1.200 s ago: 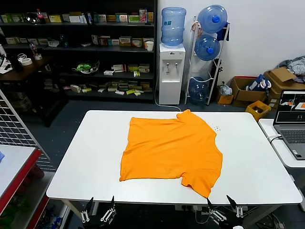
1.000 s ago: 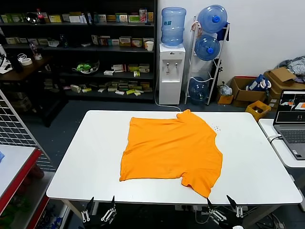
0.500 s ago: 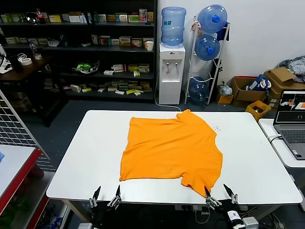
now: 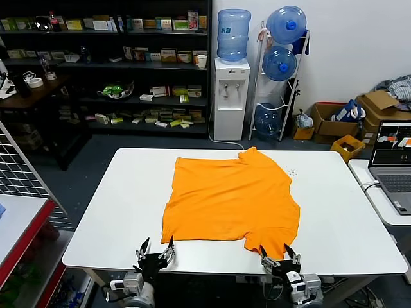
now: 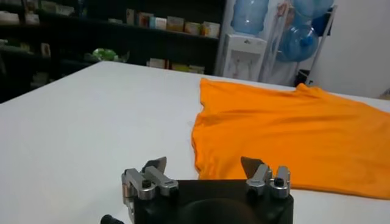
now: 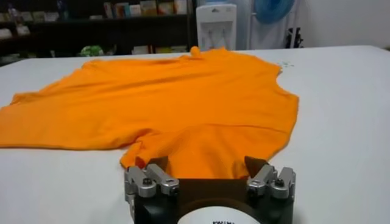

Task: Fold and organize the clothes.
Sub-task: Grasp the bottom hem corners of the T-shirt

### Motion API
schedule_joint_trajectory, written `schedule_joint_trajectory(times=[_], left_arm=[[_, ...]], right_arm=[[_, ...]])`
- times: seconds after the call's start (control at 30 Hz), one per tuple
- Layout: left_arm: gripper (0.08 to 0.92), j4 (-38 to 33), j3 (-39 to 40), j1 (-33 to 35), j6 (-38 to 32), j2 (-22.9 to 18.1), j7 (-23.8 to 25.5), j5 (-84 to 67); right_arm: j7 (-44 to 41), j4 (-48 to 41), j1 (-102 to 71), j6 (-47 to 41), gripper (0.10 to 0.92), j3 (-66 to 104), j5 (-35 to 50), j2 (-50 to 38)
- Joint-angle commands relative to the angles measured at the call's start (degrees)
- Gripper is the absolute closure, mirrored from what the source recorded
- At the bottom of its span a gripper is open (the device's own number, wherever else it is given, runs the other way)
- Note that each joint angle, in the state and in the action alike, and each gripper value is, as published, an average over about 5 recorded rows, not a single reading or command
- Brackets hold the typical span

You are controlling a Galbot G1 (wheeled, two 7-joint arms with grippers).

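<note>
The orange T-shirt lies spread flat on the white table, plain side up, no lettering showing. One sleeve points toward the table's front right. My left gripper is open at the front edge, just before the shirt's near left corner. My right gripper is open at the front edge, with its jaws on either side of the near sleeve. Neither holds anything.
A laptop stands on a side table at the right. A wire rack and red-edged table stand at the left. Shelves, a water dispenser and boxes lie beyond the table.
Both grippers have come down and forward to the table's front edge and moved inward toward the shirt's near corners. The shirt has not moved.
</note>
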Motion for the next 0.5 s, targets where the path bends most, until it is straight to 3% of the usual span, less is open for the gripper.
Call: schedule_joint_trajectory(times=[0.03,0.5], left_arm=[[0.207,2.5,1.4,-2.7,1.8,0.0,-0.5,-0.3],[0.597,3.1,2.1,-2.6,1.7,-0.5,-1.2,-0.1]], right_arm=[[0.4,-2.0,1.8,-0.8,0.341,-1.1,-0.7,0.3],[1.4,0.9,-0.8,-0.2,0.739,-0.2,-0.4,-0.2]])
